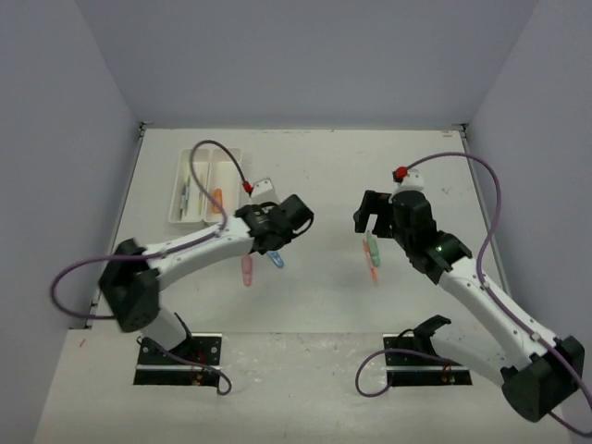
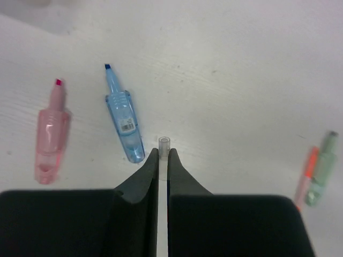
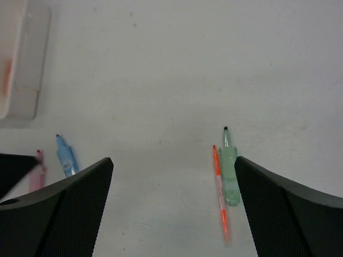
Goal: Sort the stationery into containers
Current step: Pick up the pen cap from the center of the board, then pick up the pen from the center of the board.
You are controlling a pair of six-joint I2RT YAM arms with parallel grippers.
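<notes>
Left gripper tight on a thin clear-tipped pen — right gripper wide apart.

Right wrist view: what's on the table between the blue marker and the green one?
In that view, a thin orange pen, right beside the green marker. From there to the blue marker the table is bare.

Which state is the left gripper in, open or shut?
Shut. In the left wrist view the left gripper has its jaws nearly touching, pinching a thin pen whose clear end sticks out past the tips.
</notes>
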